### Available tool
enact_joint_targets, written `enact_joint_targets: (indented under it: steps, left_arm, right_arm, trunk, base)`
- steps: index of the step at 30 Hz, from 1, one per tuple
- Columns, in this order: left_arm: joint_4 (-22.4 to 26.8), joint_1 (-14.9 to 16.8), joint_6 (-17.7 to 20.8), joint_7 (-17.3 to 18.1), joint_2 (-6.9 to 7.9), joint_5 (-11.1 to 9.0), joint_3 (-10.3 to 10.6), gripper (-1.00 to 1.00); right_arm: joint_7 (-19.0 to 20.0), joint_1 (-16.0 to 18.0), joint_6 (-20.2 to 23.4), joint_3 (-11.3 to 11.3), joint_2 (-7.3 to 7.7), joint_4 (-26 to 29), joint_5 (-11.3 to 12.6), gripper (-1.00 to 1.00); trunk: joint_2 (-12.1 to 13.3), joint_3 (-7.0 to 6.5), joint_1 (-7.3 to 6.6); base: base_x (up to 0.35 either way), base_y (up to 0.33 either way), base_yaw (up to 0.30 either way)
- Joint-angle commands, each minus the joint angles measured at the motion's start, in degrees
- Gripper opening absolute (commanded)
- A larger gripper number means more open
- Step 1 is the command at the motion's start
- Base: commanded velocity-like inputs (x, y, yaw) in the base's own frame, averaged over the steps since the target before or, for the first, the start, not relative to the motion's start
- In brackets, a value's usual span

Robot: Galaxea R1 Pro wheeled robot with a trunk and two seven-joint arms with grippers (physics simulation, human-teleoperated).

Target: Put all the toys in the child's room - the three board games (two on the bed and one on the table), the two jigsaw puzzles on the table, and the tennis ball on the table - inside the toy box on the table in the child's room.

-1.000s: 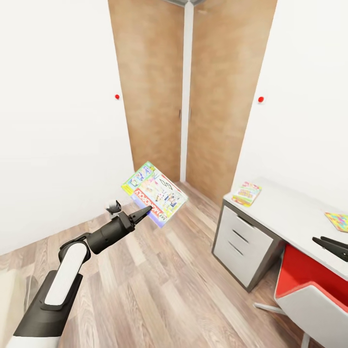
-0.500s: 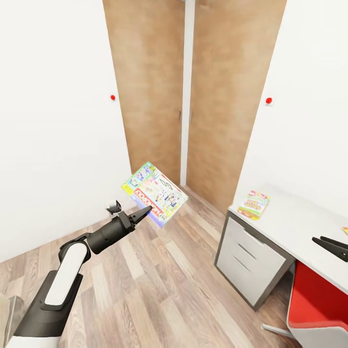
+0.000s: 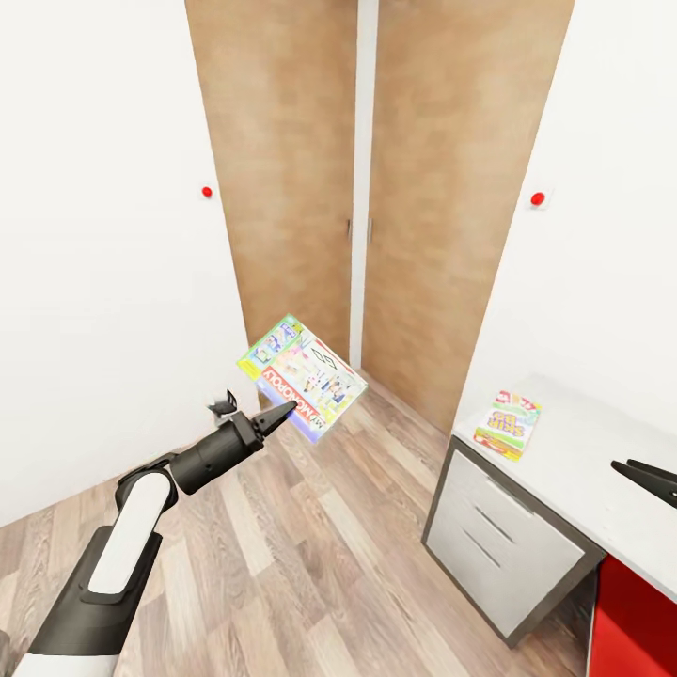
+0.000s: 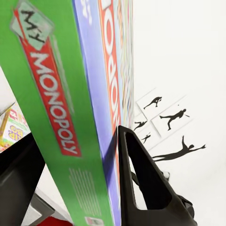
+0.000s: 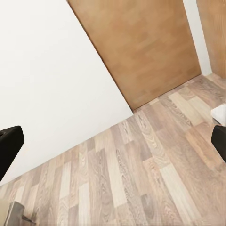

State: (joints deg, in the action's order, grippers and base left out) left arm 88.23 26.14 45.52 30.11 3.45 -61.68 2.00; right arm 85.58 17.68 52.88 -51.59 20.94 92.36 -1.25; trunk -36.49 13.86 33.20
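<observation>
My left gripper (image 3: 282, 412) is shut on the lower edge of the white-green Monopoly board game (image 3: 303, 376), held tilted in the air above the wood floor. In the left wrist view the box (image 4: 70, 103) stands edge-on between the black fingers (image 4: 146, 183). A red-green-yellow Skip-Bo board game (image 3: 509, 424) lies flat near the corner of the table's light grey top (image 3: 602, 461). My right gripper (image 3: 632, 473) hovers over that top at the right edge; in the right wrist view its fingertips (image 5: 9, 146) are spread wide apart with nothing between them. The toy box is out of view.
Two tall wooden closet doors (image 3: 362, 188) fill the corner ahead between white walls. White drawers (image 3: 508, 555) front the table, with a red chair (image 3: 644, 616) beside them. Black baseball-player prints (image 4: 169, 127) hang on a wall. Wood-plank floor (image 3: 310, 564) spreads ahead.
The whole view has moved closer: the table and Skip-Bo box drifted right, and the puzzle square and most of the red chair slid out of frame. Both arms keep their pose.
</observation>
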Motion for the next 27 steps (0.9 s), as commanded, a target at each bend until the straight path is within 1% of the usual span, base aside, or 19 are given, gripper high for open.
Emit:
enact_joint_targets:
  steps: [1,6,15,20,27]
  left_arm:
    - [0.03,0.05,0.36,-0.01,0.02,-0.57,0.03,-1.0]
    - [0.07,0.05,0.34,0.0,-0.06,-0.56,0.15,-1.0]
    - [0.63,0.05,0.35,-0.03,-0.22,-0.56,0.38,-1.0]
    - [0.94,0.06,0.36,-0.04,-0.27,-0.56,0.43,-1.0]
    - [1.17,0.12,0.36,-0.05,-0.49,-0.54,0.52,-1.0]
  right_arm:
    - [0.32,0.07,0.61,-0.05,0.03,0.01,-0.13,1.0]
    - [0.35,0.07,0.63,-0.08,0.12,0.01,-0.1,1.0]
    - [0.37,0.07,1.36,-0.12,0.3,0.01,-0.07,1.0]
    - [0.37,0.07,1.88,-0.16,0.32,0.01,-0.07,1.0]
    - [0.37,0.11,2.25,-0.25,0.62,0.01,-0.07,1.0]
  trunk:
    - [-0.07,0.06,0.05]
    - [-0.07,-0.07,0.05]
    - [-0.07,-0.36,0.05]
    - [-0.07,-0.55,0.05]
    - [-0.07,-0.82,0.05]
  base:
    - [0.337,0.0,-0.137]
    - [0.337,0.0,-0.184]
    - [0.302,0.0,-0.246]
    - [0.12,0.0,-0.265]
    - [0.022,0.0,-0.269]
